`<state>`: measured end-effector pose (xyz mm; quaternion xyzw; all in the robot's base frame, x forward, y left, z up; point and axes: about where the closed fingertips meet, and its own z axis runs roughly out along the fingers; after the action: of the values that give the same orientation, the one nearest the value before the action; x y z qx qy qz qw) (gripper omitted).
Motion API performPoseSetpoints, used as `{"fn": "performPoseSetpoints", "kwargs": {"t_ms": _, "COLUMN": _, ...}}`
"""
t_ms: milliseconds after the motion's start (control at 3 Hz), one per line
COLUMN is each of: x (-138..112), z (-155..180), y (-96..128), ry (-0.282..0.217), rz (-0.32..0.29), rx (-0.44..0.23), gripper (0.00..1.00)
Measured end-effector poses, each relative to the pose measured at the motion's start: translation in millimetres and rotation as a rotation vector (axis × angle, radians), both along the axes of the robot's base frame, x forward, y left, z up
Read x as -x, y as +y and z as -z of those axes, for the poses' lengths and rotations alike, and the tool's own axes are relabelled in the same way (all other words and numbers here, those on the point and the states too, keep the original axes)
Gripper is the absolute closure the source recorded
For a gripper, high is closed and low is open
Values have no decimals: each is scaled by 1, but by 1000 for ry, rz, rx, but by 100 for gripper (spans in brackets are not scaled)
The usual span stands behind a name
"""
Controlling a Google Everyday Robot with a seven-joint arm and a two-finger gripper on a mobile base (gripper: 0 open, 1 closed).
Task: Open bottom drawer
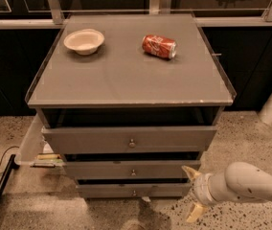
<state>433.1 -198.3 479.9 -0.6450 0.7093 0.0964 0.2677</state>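
Right of the bottom drawer, the gripper hangs spread open, grasping nothing. A high approach could catch the mid-sized drawer instead of the bottom knob.

Grey bottom drawer, lowest of 3, hand beside its right end
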Motion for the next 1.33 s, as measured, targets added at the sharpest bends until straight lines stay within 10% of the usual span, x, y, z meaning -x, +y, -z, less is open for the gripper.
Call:
{"fn": "performPoseSetpoints", "kwargs": {"t_ms": 667, "x": -2, "z": 29, "y": 7, "ry": 57, "rz": -4, "rx": -24, "gripper": 0}}
{"fn": "performPoseSetpoints", "kwargs": {"t_ms": 1333, "x": -7, "z": 135, "y": 16, "ry": 105, "rz": 13, "rx": -52, "gripper": 0}}
